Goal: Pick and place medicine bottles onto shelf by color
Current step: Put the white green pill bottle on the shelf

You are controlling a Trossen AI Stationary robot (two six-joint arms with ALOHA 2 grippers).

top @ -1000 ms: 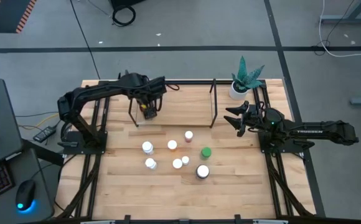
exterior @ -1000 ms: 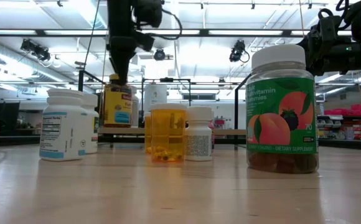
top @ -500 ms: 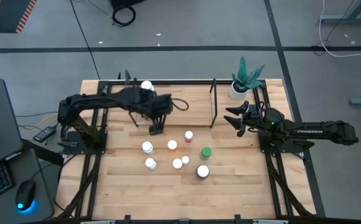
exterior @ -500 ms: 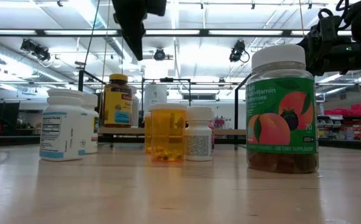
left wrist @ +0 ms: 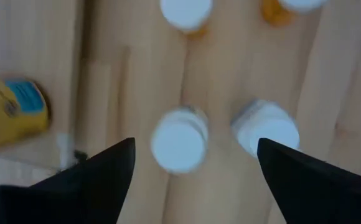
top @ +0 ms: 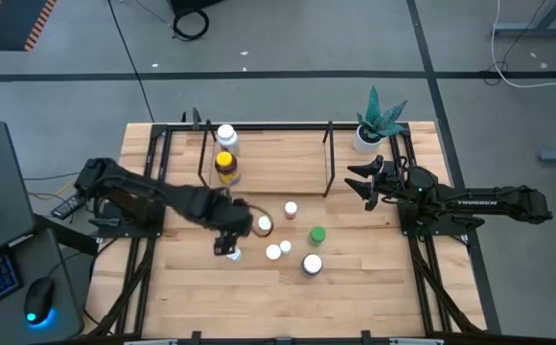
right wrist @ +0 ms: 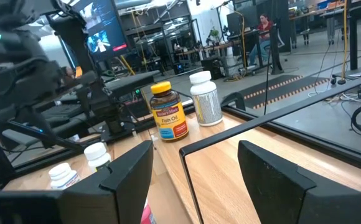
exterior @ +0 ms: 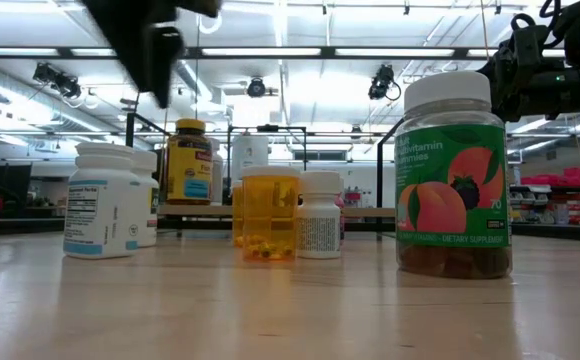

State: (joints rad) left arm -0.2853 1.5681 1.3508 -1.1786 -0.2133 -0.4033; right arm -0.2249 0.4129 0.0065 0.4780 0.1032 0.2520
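My left gripper (top: pixel 226 236) (left wrist: pixel 193 163) hangs open above two white-capped bottles (left wrist: pixel 179 140) (left wrist: pixel 266 128) standing on the table, which show between its spread fingers. It touches nothing. In the low view it is high up, over the white bottles (exterior: pixel 100 212). The amber bottle with a yellow cap (top: pixel 224 165) (exterior: pixel 190 160) and a white bottle (top: pixel 225 132) stand upright on the shelf (top: pixel 278 163). Other bottles stand on the table: pink cap (top: pixel 289 207), green cap (top: pixel 316 234), large white cap (top: pixel 312 264). My right gripper (top: pixel 362 182) (right wrist: pixel 196 180) waits open off the shelf's right end.
A white pot with a green plant (top: pixel 369 134) stands at the far right corner. The shelf's black uprights (top: pixel 328 158) rise between the grippers. Bare wood lies along the near edge (top: pixel 288 307). A person (right wrist: pixel 264 25) sits far off in the room.
My left gripper has drawn away from the amber bottle on the shelf, moving toward the near edge, and now hangs over the white-capped bottles on the table. The amber bottle stays upright on the shelf.
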